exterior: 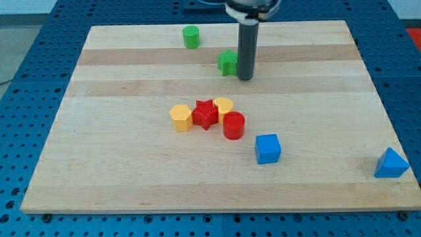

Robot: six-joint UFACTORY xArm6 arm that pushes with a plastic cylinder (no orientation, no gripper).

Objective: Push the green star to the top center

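The green star (227, 62) lies on the wooden board (131, 164) in the upper middle part, a little below the board's top edge. My tip (245, 78) stands just to the star's right, close against it or touching it. The dark rod rises from there to the view's top. A green cylinder (191, 37) stands up and to the left of the star, near the top edge.
A cluster sits at the board's centre: a yellow hexagon (181, 118), a red star (206, 114), a yellow heart-like block (223, 105) and a red cylinder (233, 125). A blue cube (268, 148) lies lower right. A blue triangular block (392, 163) sits at the far right edge.
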